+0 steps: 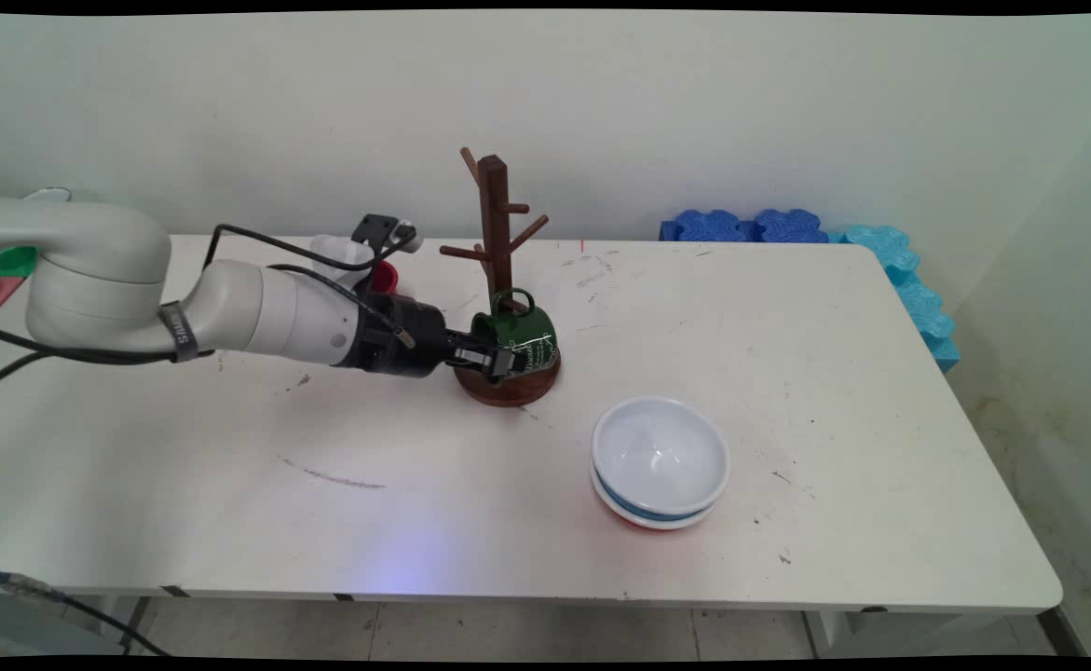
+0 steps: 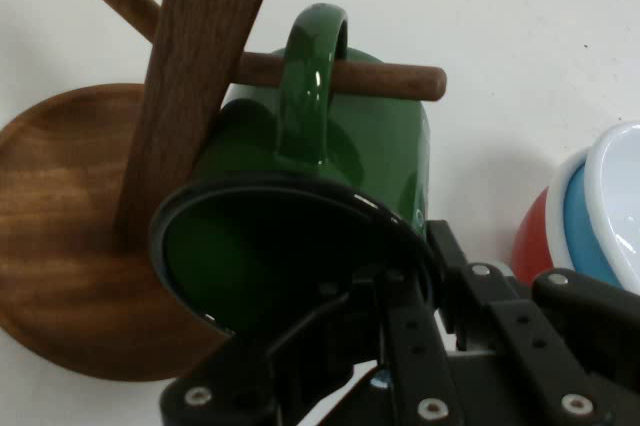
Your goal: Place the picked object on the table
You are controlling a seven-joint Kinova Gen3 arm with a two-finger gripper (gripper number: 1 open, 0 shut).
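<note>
The green mug [image 1: 514, 337] is hanging low on the wooden mug tree [image 1: 494, 224], its handle [image 2: 312, 76] looped over one of the lowest pegs [image 2: 385, 76], as the hand view is showing. The mug is tilting with its open mouth turned toward the arm, and its body is sitting just above the tree's round wooden base [image 1: 508, 384]. The hand [image 1: 498, 359] is gripping the mug by its rim: in the hand view one finger is reaching inside the dark mouth while the other is pressing on the outer wall, so the hand is clenched on the mug. The arm is stretching in low from the left, nearly level with the counter [image 1: 834, 326], with black cables draping over it.

The tree's upright post is rising behind the mug, with several bare pegs branching off higher up. To the right and nearer the camera, a stack of bowls [image 1: 660, 463] is resting on the counter, well apart from the tree's base: a white bowl on top, a blue one under it and a red one at the bottom. Behind the arm, a white object and something red [image 1: 385, 276] are standing partly hidden. Along the wall at the counter's far right corner, blue foam blocks [image 1: 741, 226] are lying, with lighter blue ones [image 1: 918, 298] running down the right edge.
</note>
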